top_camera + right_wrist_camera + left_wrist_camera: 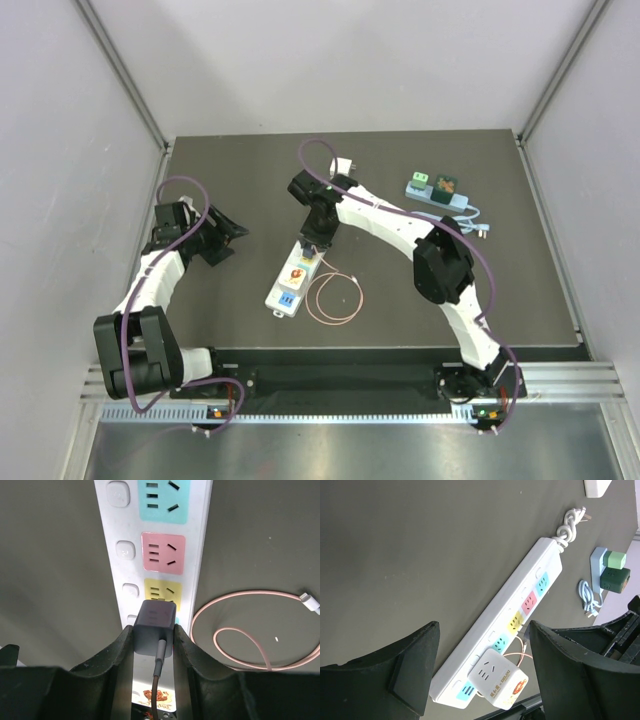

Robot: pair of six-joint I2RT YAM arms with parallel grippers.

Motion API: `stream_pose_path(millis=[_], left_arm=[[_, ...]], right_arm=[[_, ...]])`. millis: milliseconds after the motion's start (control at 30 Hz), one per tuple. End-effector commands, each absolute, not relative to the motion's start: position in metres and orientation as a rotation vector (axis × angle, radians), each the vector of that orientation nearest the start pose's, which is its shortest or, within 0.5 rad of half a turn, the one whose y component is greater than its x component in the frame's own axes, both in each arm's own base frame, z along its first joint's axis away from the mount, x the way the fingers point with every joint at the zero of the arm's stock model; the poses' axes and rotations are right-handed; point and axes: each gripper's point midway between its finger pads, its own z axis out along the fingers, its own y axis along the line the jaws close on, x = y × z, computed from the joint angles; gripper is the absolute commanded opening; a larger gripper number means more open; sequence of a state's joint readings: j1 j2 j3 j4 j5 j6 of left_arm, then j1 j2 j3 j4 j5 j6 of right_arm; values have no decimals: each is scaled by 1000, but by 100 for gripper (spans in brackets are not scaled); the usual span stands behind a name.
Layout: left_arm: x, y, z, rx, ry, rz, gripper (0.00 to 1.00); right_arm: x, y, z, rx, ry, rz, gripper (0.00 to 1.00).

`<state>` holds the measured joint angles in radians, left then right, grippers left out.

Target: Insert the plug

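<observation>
Plug [154, 630]: we hold it clamped in the right gripper [154, 636], at the yellow socket [162, 591] on the strip [200, 570].
Left gripper [484, 630]: wide, empty.
Risk: we judge tilted pins could miss the slots and shove the strip.

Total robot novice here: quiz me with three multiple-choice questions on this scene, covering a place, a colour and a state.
1. The looped pink cable lies: A on the table beside the power strip; B atop it; C in the left jaws.
2. The charger in the right jaws is: A white; B dark grey; C red.
3. The left jaws are: A gripping a plug; B open, empty; C gripping cable.
A, it rests on bare table; B, seen in the right wrist view; B, nothing sits between them.
</observation>
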<state>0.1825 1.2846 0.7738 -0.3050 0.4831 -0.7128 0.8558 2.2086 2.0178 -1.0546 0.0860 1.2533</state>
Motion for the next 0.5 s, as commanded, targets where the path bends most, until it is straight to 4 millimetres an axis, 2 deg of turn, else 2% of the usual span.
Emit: stream_pose_path(millis=[0, 467], left_arm=[[334, -47, 135, -777, 2214, -841, 77], [334, -48, 134, -779, 2217, -847, 77]], right_arm=[[307, 391, 101, 612, 2809, 325, 0], [308, 395, 88, 622, 2813, 310, 0]])
